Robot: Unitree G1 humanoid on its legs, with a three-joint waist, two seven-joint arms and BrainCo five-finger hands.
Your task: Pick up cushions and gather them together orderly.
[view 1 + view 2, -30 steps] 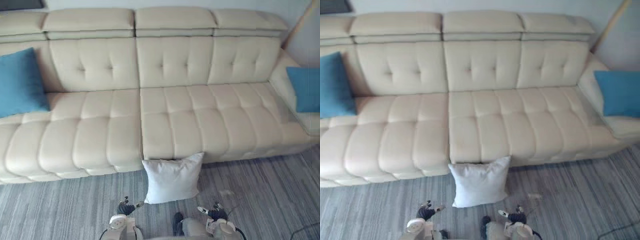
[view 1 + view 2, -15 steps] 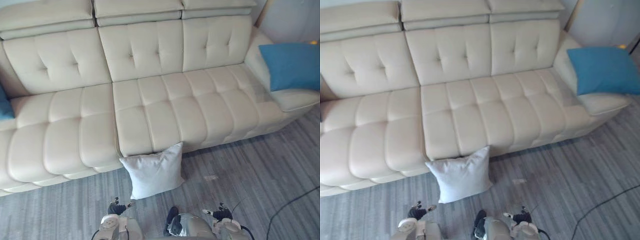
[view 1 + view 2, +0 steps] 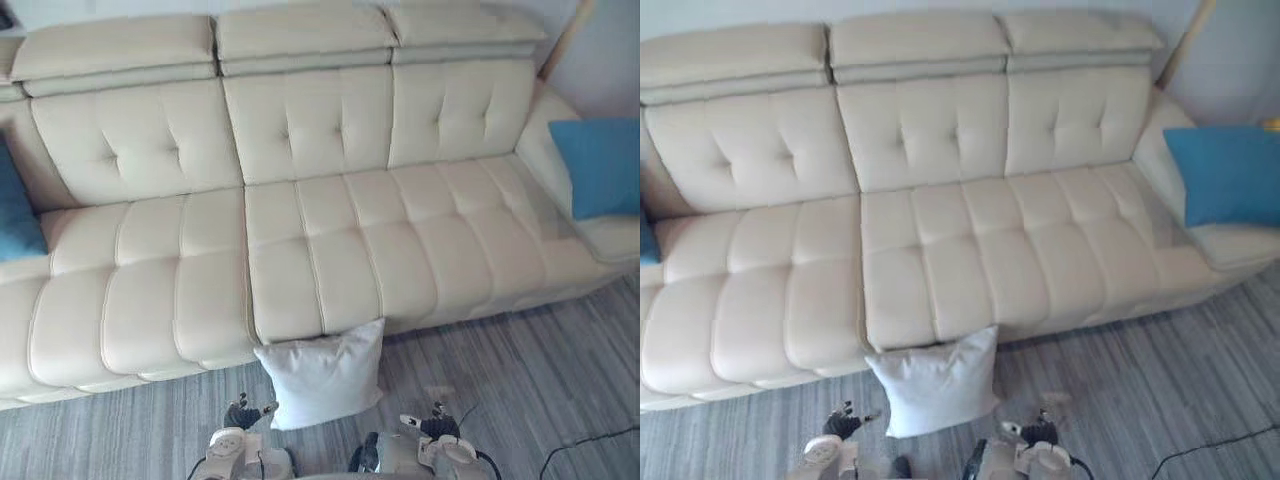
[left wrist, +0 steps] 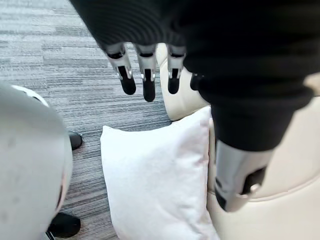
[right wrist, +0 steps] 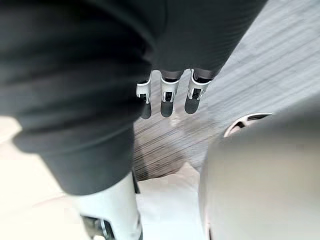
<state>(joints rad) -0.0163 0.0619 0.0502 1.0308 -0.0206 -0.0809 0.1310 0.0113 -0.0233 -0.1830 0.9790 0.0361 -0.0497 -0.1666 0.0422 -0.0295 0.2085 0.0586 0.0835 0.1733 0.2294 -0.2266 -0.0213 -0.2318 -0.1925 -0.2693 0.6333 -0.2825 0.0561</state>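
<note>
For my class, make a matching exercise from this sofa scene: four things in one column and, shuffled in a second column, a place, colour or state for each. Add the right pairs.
Column one:
1. white cushion
2. blue cushion on the robot's right
3. sofa
4. left hand

Column two:
A. lying up on the sofa's end section
B. open, holding nothing
C. on the floor, leaning against the sofa's front
D. cream, with tufted backrests

Pairs: 1-C, 2-A, 3-D, 4-B.
</note>
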